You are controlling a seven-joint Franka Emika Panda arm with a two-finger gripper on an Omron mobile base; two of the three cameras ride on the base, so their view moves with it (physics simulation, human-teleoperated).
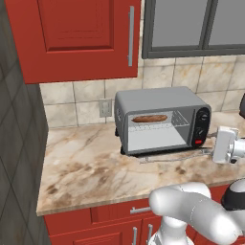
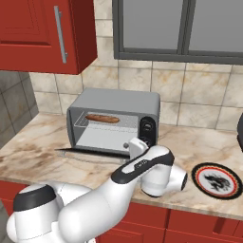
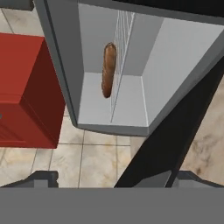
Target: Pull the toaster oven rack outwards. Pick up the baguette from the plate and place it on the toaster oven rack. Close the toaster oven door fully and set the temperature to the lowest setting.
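The grey toaster oven (image 1: 162,99) (image 2: 114,102) stands on the counter with its dark glass door (image 1: 172,154) (image 2: 90,153) (image 3: 175,131) lying open and flat. Inside, the golden-brown baguette (image 1: 150,118) (image 2: 102,117) (image 3: 108,70) rests on the wire rack (image 1: 167,123) (image 2: 118,124) (image 3: 120,57). My gripper (image 1: 214,147) (image 2: 132,151) (image 3: 113,181) hovers at the door's right end, beside the black control strip (image 1: 202,125) (image 2: 148,127). It is open and holds nothing. In the hand view the dark door runs down between my spread fingertips (image 3: 41,178).
An empty patterned plate (image 2: 216,179) sits on the marble counter (image 1: 81,162) to the right of the oven. Red wall cabinets (image 1: 72,33) hang above left, a window (image 2: 180,26) above right. A dark wall (image 1: 19,143) bounds the counter's left end.
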